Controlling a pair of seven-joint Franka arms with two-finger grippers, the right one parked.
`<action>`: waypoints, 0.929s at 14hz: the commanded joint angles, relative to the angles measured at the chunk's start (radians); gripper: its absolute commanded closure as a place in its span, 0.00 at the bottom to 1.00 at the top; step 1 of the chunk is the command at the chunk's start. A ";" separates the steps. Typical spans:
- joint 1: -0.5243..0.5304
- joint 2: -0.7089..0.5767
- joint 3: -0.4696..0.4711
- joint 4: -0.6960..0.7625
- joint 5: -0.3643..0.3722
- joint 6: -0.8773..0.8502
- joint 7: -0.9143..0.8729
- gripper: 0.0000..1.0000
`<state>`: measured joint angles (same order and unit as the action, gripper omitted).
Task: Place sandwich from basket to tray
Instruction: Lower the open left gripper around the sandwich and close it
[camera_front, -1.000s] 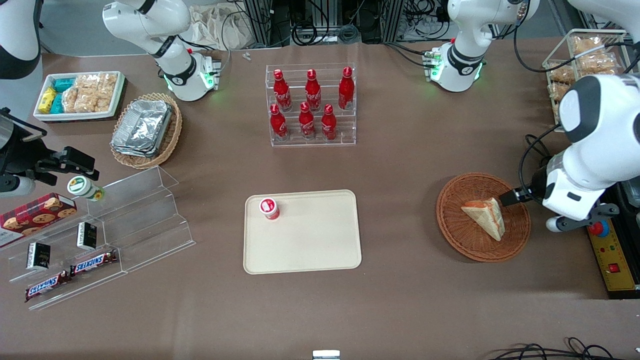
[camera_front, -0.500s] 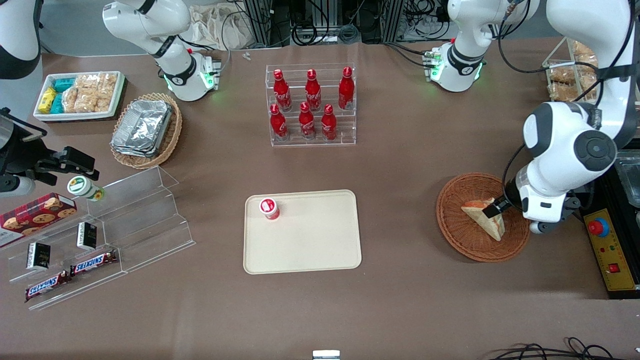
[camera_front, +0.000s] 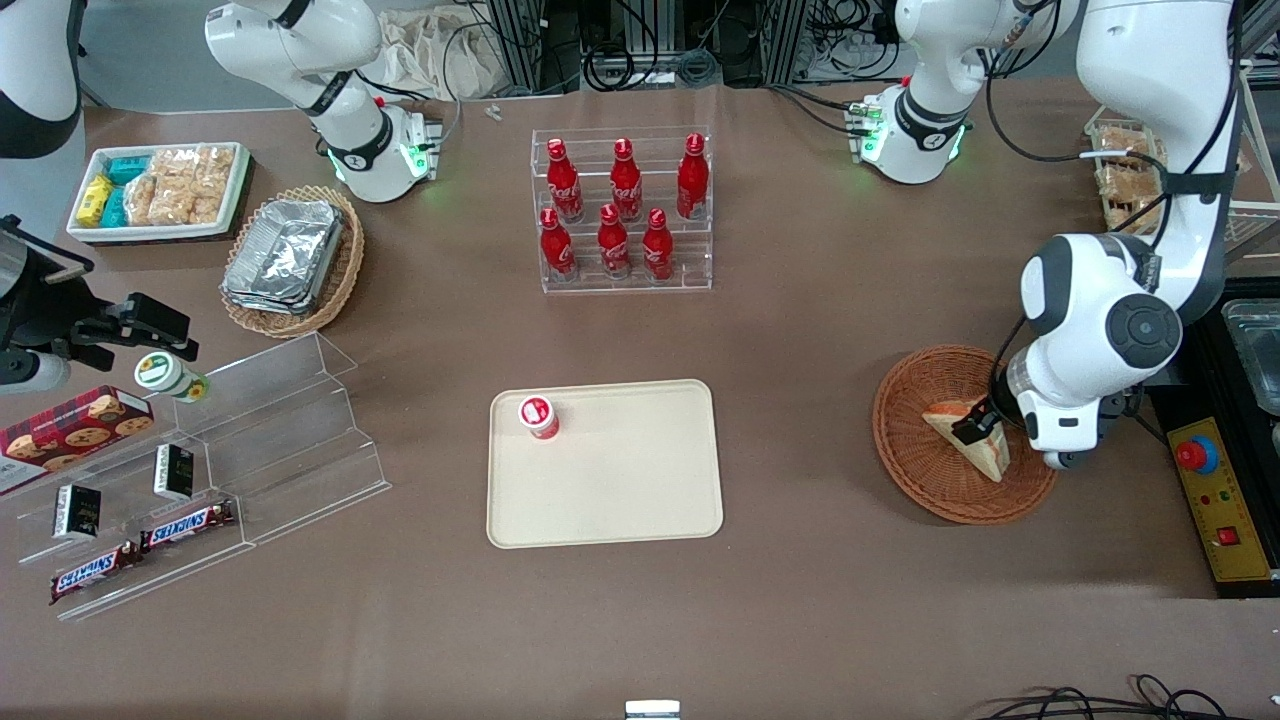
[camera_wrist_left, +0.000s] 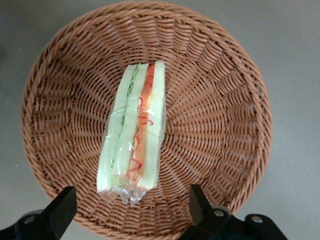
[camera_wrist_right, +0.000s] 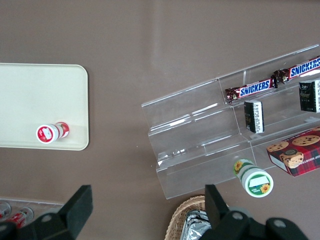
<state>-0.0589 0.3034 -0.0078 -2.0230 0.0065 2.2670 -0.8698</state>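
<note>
Since a second ago the left gripper (camera_wrist_left: 131, 212) slid over the clear-wrapped triangular sandwich (camera_wrist_left: 133, 131) in the reddish-brown wicker basket (camera_wrist_left: 215, 120), jaws spread wide to straddle its filling edge.

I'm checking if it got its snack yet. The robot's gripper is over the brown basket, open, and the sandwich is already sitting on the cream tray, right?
Not quite. The sandwich is in the basket, not on the tray, as the left wrist view shows. The rest is right: the gripper hangs open over the basket, a finger on either side of the sandwich.
</note>
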 joint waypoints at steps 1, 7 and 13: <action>0.004 0.017 0.005 -0.016 0.003 0.036 -0.048 0.00; 0.002 0.037 0.032 -0.058 0.007 0.106 -0.049 0.00; -0.005 0.062 0.031 -0.048 0.007 0.154 -0.162 0.88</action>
<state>-0.0586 0.3798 0.0257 -2.0618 0.0060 2.3939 -0.9552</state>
